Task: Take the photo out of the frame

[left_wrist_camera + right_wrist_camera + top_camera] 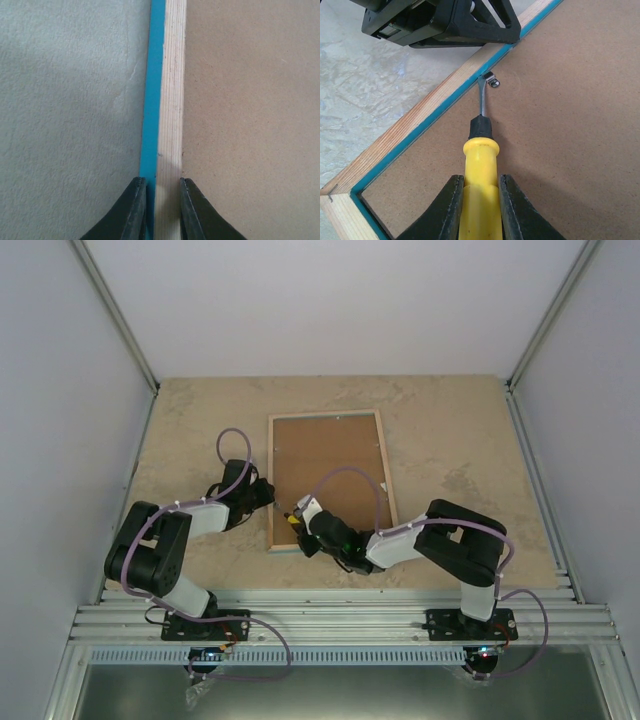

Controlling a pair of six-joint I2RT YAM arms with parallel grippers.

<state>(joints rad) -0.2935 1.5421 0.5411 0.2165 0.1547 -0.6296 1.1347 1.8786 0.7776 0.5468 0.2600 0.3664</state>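
Observation:
The frame point(272, 480) lies face down in the middle of the table, its brown fibreboard backing point(328, 475) facing up. The photo is hidden under the backing. My left gripper point(163, 182) is shut on the frame's left rail point(170, 100), one finger on the turquoise outer side and the other on the inner side of the wood. My right gripper point(481, 180) is shut on a yellow-handled screwdriver point(480, 170). The screwdriver's tip touches a small metal clip point(491, 80) at the rail's inner edge point(415, 120). From above, the right gripper point(305, 530) hovers over the frame's near left corner.
The left gripper's black body point(455, 22) sits just beyond the clip, close to the screwdriver tip. Bare beige table point(450, 440) surrounds the frame. White walls close in the left, right and back. An aluminium rail point(340, 620) carries both arm bases at the near edge.

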